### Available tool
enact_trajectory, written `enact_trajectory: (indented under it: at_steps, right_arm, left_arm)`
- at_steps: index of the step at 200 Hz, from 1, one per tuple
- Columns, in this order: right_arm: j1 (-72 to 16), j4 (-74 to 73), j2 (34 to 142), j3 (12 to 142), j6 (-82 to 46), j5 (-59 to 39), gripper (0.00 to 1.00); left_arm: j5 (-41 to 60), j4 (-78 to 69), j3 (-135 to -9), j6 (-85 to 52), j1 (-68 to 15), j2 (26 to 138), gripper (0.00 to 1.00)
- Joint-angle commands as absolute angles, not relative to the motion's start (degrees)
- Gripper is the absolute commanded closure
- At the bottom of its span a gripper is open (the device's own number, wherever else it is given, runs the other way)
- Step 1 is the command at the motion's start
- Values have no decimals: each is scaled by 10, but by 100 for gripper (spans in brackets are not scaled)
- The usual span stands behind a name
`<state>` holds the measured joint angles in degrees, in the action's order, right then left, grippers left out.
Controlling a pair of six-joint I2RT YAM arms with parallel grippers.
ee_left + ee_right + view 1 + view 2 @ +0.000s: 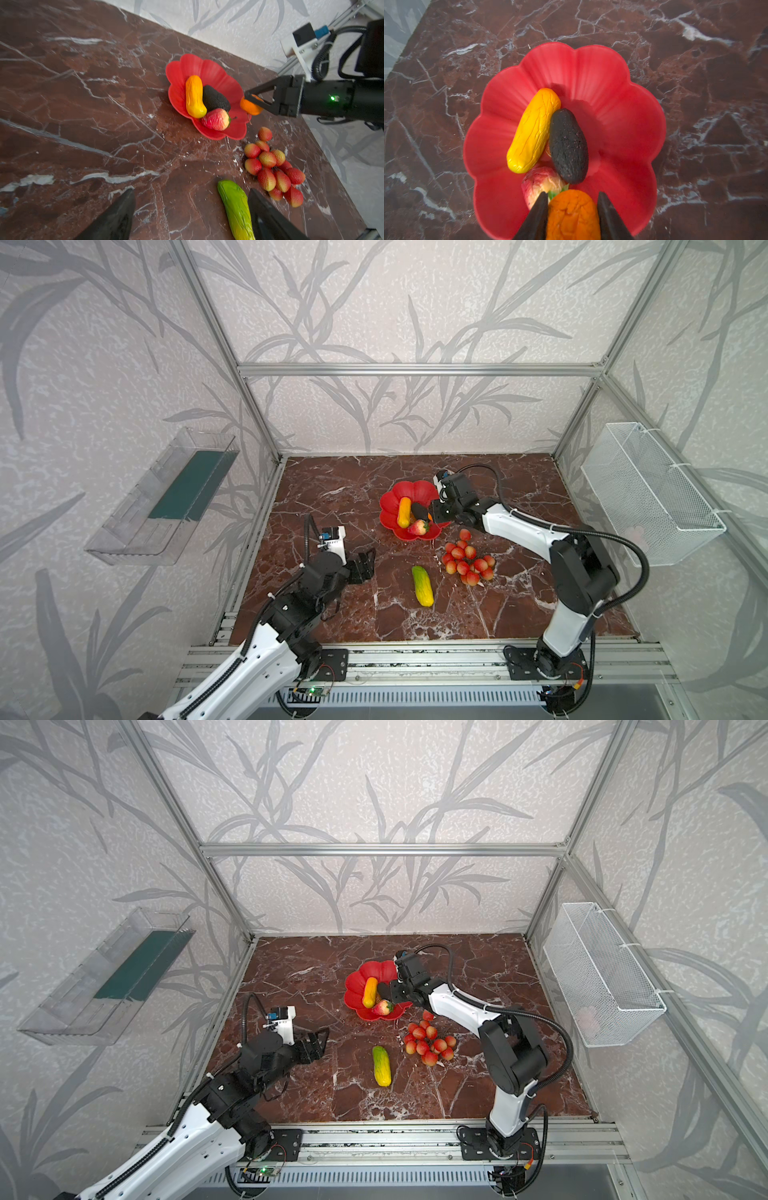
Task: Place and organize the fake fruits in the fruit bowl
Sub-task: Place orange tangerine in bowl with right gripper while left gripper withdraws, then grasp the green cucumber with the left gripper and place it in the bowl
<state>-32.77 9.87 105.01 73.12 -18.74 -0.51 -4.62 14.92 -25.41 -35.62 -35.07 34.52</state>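
Note:
The red scalloped fruit bowl point(395, 493) point(591, 72) sits mid-table. In it lie the orange-yellow oblong point(404, 512) point(533, 131), the dark oval point(568, 145) and the red-pink strawberry point(418, 527) point(539, 182). My right gripper point(572, 194) point(250, 101) hangs over the bowl's near-right rim, shut on the small orange ball point(572, 214) point(249, 108). On the marble in front of the bowl lie the green-yellow oblong point(422, 585) point(235, 207) and the bunch of red-pink berries point(467, 562) point(272, 168). My left gripper point(365, 562) point(191, 192) is open and empty, left of the green-yellow oblong.
A clear plastic tray point(162, 497) hangs on the left wall and a white wire basket point(652, 493) on the right wall. Aluminium frame posts stand at the table's corners. The right arm point(519, 526) stretches above the table just behind the berries.

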Motion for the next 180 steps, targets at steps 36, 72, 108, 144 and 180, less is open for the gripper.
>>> enact_trajectory:
  at_steps: [36,72,108,144,180]
  right_arm:
    - [-313,51,1114,751,-201,-16,60]
    - [-308,53,1070,750,-199,-14,30]
    - [-303,40,933,689,-194,4,14]
    - [-303,32,772,560,-198,5,2]
    - [-303,79,625,445,-214,13,1]
  left_arm:
    - [13,97,-242,-398,-376,390,19]
    - [-26,61,-248,-411,-453,446,20]
    - [-25,33,-272,-431,-505,544,19]
    - [-4,-2,-299,-434,-531,637,19]
    - [23,-36,-327,-433,-543,715,19]
